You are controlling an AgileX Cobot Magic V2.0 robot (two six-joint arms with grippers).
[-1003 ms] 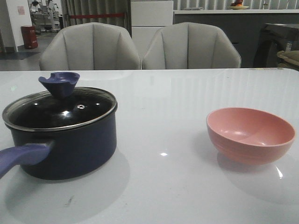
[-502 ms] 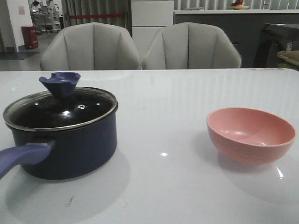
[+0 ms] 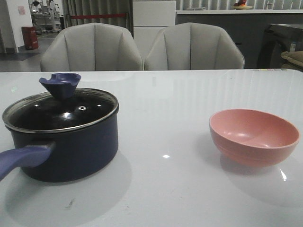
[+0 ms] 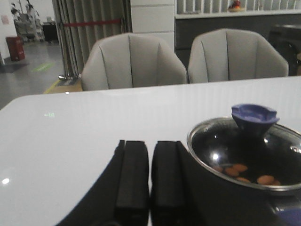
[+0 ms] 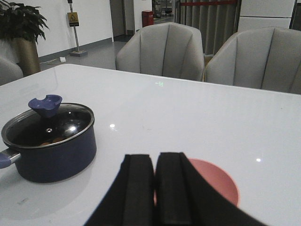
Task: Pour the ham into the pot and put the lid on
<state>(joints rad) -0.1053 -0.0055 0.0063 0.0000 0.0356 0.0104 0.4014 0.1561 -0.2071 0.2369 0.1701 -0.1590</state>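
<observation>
The navy pot [image 3: 71, 146] stands at the table's left, its blue-purple handle [image 3: 21, 160] pointing toward the front edge. The glass lid [image 3: 61, 111] with its blue knob [image 3: 60, 84] rests on the pot's rim. Through the glass, orange ham slices [image 4: 240, 172] lie on the pot's bottom. The salmon-pink bowl [image 3: 253, 136] sits upright on the right and looks empty. My left gripper [image 4: 150, 143] is shut on nothing, pulled back beside the pot. My right gripper [image 5: 154, 156] is shut on nothing, held back above the near side of the bowl [image 5: 221, 183]. Neither gripper shows in the front view.
Two grey chairs [image 3: 92, 47] [image 3: 194, 45] stand behind the table's far edge. A dark counter [image 3: 284, 42] is at the back right. The white table [image 3: 165, 127] spreads between pot and bowl.
</observation>
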